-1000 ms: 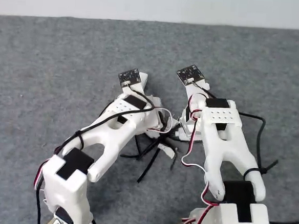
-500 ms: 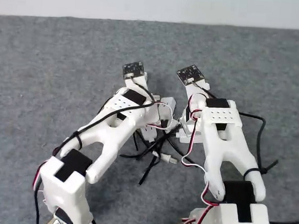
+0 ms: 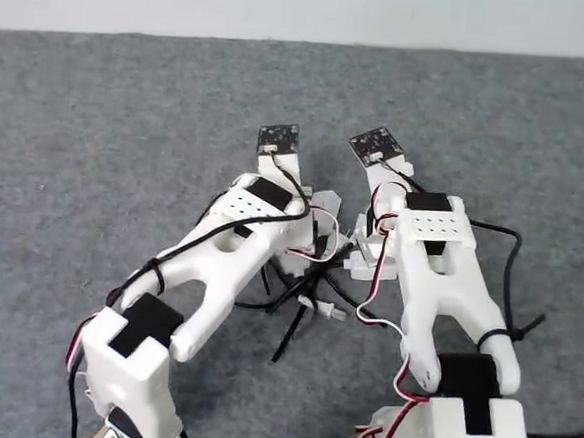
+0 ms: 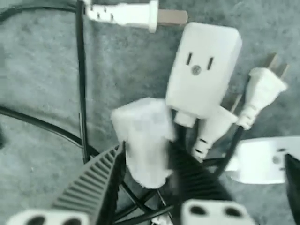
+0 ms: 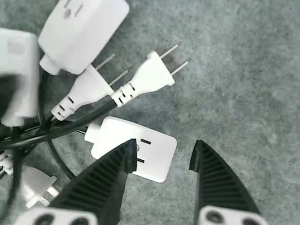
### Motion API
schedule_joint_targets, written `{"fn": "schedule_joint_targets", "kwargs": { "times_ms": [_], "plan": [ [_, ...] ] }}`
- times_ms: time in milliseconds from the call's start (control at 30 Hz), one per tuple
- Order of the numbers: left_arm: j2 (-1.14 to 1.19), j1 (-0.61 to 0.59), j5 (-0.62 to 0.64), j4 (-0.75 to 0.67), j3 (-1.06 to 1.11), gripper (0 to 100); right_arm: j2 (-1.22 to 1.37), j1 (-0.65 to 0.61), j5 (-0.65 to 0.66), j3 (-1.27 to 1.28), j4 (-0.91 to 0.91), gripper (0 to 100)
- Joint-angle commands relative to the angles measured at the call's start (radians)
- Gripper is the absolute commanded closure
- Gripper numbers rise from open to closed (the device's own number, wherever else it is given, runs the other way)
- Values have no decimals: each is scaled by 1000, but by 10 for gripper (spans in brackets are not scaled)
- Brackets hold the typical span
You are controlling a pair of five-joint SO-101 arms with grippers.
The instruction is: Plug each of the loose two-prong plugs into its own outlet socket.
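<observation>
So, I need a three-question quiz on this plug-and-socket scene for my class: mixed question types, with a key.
1. True or false: the right end effector is shut on a plug.
2. What sits in the left end effector? A) a white block B) a bare black cable C) nothing
3. Fill in: in the right wrist view, ___ two-prong plugs lie side by side near the flat socket.
Key: 1 false, it is open above the flat socket. 2 A. 3 two.
</observation>
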Motion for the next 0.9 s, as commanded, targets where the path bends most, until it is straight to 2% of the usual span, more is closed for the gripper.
{"fn": "schedule_joint_targets", "kwargs": {
  "times_ms": [0,467,567,700,867],
  "plan": [
    [-3,3,60,37,-5,755,-42,13,11,-8,-13,805],
    [-9,-12,66,43,-5,757,-42,13,11,-8,-15,805],
    [-69,-48,58,46,2,825,-42,13,11,-3,-33,805],
    [-175,-66,-69,72,15,995,-42,13,11,-3,-35,805],
    [-212,-71,-121,9,143,988,-42,13,11,-3,-35,805]
  ]
}}
